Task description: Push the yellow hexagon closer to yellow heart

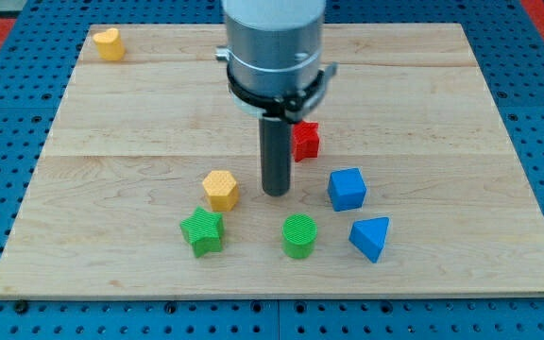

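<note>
board (pixel 111 123): pale matt wood | yellow hexagon (pixel 220 189): ridged plastic | rod (pixel 276 156): dark, smooth

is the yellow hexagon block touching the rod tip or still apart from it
Apart. A strip of bare wood shows between the yellow hexagon block and my tip, which sits to its right in the view.

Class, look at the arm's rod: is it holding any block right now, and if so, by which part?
Nothing is held. My tip stands on the wooden board, apart from every block, just to the view's right of the yellow hexagon block; the yellow heart block sits far off at top left.
</note>
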